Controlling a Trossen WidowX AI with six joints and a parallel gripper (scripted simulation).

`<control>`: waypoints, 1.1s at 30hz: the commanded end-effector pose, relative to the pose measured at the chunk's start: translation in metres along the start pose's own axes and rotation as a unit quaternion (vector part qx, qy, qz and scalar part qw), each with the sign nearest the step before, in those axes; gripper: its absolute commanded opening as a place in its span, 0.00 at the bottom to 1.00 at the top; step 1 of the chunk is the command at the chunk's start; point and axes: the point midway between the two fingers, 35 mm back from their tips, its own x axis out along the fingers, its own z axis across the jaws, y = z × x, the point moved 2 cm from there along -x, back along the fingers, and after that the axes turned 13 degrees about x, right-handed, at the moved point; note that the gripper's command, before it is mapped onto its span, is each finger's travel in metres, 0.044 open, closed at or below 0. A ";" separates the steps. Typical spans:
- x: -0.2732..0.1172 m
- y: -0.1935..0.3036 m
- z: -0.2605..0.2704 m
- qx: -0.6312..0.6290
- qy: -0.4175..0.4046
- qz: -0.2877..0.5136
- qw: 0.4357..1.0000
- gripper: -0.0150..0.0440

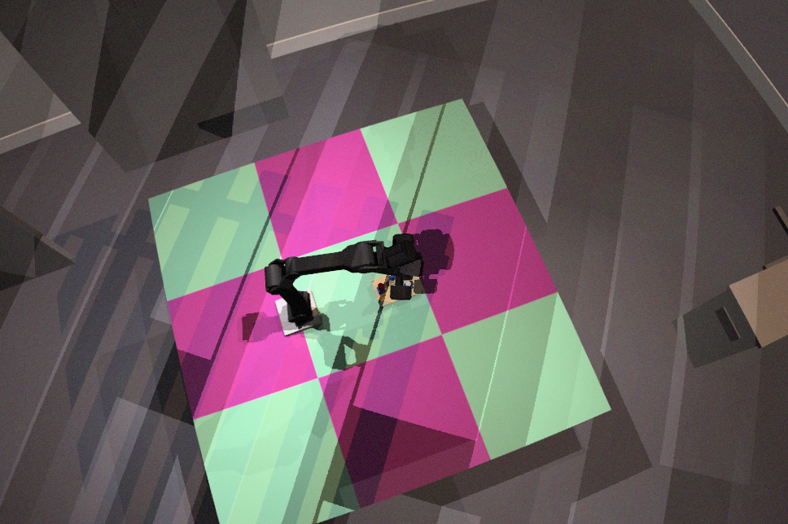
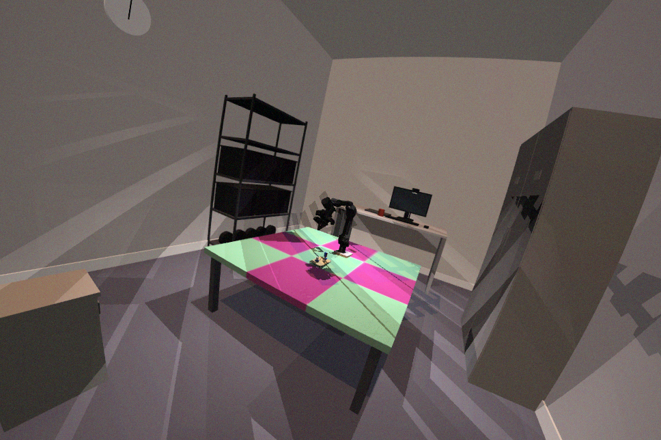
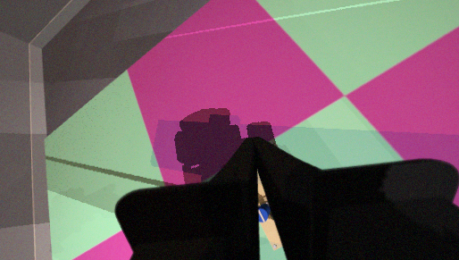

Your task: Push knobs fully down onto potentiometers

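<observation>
The tan circuit board (image 1: 384, 299) (image 2: 319, 263) stands near the arm's base. A red knob (image 1: 381, 287) is near its left end in the top view. A blue knob (image 1: 391, 278) (image 2: 326, 254) stands beside it, partly covered by the arm in the top view. The wrist view shows a blue part (image 3: 262, 214) and a strip of board through the gap behind the fingertips. How far each knob sits down its shaft is too small to tell. My gripper (image 3: 253, 144) (image 2: 319, 227) is shut and empty, held well above the board and touching nothing. Black arm parts cover some of the board.
The black arm (image 1: 326, 262) (image 2: 347, 223) rises from a white base plate (image 1: 286, 325) on the green and magenta table (image 1: 518, 358) (image 2: 279, 290). A desk with a monitor (image 2: 410, 201), a black shelf rack (image 2: 242, 155) and cabinets stand off the table.
</observation>
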 end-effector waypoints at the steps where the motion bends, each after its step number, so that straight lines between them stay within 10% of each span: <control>1: 0.017 0.022 -0.007 -0.053 0.027 0.048 0.997 0.25; 33: 0.050 0.136 -0.046 -0.367 0.078 0.311 0.873 0.25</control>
